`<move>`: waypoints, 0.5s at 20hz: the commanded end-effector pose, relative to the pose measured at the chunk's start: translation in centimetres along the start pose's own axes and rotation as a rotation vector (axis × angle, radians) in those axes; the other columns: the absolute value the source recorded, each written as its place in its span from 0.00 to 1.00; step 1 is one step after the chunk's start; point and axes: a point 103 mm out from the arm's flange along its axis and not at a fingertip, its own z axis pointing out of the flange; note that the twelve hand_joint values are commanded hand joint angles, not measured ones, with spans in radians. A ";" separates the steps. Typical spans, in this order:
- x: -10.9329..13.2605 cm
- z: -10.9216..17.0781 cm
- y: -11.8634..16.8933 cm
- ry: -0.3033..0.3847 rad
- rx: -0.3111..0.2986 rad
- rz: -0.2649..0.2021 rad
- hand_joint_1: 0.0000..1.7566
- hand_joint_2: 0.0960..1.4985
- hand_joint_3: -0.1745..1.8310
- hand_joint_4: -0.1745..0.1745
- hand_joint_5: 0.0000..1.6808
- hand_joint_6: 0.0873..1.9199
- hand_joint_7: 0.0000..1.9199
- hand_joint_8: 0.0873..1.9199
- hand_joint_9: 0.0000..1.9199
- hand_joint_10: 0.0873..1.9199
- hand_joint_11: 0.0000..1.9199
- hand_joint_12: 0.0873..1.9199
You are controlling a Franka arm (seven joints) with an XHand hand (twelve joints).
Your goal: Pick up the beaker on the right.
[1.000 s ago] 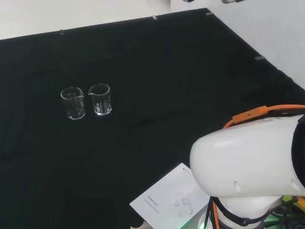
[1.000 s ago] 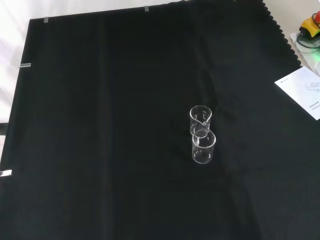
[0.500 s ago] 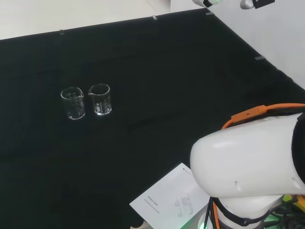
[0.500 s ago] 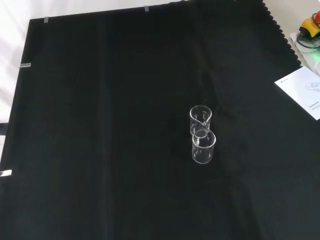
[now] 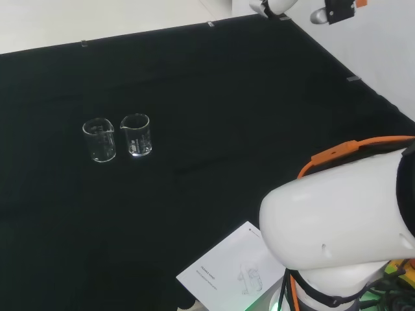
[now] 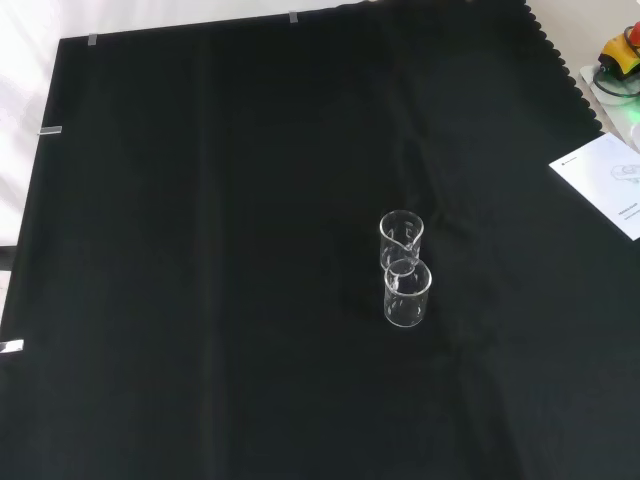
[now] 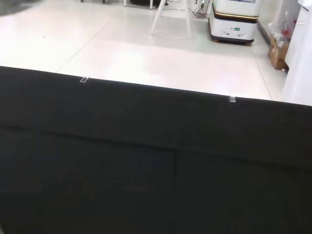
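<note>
Two clear glass beakers stand side by side on the black cloth in the head view: the left beaker (image 5: 99, 140) and the right beaker (image 5: 137, 135). In the front view they stand one behind the other, the far beaker (image 6: 401, 240) just above the near beaker (image 6: 407, 293), almost touching. Both look empty and upright. White and black parts of the hand (image 5: 272, 6) show at the head view's top edge, far to the right of the beakers and high above the cloth. The wrist view looks over the cloth's (image 7: 156, 161) far edge to a pale floor.
A white printed sheet (image 5: 230, 275) lies at the cloth's near edge by the arm's base, at the right edge (image 6: 605, 180) in the front view. The arm's big white link (image 5: 337, 220) with an orange cable stands at the head view's lower right. A red and yellow button (image 6: 620, 50) sits beyond the cloth.
Parts of the hand have come down into the head view's top edge. The arm's white link has shifted slightly. The beakers have not moved.
</note>
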 end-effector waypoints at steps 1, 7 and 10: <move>1.2 3.6 1.7 0.066 -0.013 0.013 0.40 0.22 0.57 0.15 0.05 0.00 0.00 0.31 0.02 0.48 0.02 0.77; 1.5 6.4 2.6 0.129 -0.025 0.029 0.40 0.22 0.57 0.14 0.05 0.00 0.00 0.31 0.01 0.48 0.02 0.77; 1.3 7.0 2.9 0.157 -0.019 0.034 0.40 0.22 0.57 0.14 0.05 0.00 0.00 0.31 0.01 0.48 0.02 0.77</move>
